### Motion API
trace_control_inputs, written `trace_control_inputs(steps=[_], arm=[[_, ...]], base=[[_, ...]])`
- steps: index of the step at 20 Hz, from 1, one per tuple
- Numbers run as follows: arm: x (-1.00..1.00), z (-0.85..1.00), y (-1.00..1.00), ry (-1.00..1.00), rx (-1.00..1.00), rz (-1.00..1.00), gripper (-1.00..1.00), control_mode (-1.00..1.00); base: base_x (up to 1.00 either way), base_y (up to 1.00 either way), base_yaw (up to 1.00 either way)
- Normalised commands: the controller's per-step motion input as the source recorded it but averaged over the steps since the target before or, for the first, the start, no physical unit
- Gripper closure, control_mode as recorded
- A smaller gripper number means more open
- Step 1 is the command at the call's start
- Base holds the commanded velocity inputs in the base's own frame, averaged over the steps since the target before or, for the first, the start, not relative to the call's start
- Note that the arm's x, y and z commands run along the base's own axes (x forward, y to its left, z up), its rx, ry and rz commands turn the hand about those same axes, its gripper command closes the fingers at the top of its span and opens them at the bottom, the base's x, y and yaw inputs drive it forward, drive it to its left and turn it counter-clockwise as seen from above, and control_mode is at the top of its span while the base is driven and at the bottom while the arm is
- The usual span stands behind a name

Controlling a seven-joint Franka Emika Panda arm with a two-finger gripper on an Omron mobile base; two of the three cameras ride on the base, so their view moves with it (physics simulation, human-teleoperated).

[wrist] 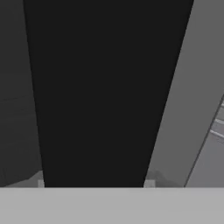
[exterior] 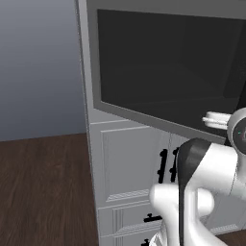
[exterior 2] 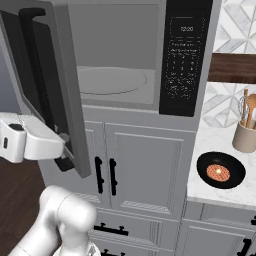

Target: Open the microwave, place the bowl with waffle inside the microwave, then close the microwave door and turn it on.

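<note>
Gripper tips in front of the open microwave door.

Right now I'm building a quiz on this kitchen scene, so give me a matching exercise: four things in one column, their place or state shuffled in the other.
Things:
1. microwave door
2. bowl
3. turntable
4. gripper

Places or states:
A. on the white counter, holding a waffle
B. swung open to the left
C. bare, inside the microwave
D. at the open door's lower edge

Pairs: 1-B, 2-A, 3-C, 4-D
</note>
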Motion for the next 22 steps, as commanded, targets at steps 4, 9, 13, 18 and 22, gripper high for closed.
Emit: trace_control_inputs(steps=[4,9,13,18,22], arm=[[0.01,0.00,0.17,-0.23,0.12,0.00,-1.00,-1.00],[0.00,0.08,0.05,-0.17,-0.01,-0.11,-1.00,-1.00],[-0.32,0.37,0.00,-0.03,-0.15,-0.30,-1.00,-1.00],[-0.64,0.22,-0.14,0.00,-0.20,-0.25,-1.00,-1.00],[-0.86,0.02,-0.39,-0.07,-0.12,-0.01,-1.00,-1.00]], base=[[0.00,0.00,0.00],[0.00,0.00,0.00],[0.00,0.00,0.00],[0.00,0.00,0.00],[0.00,0.00,0.00]])
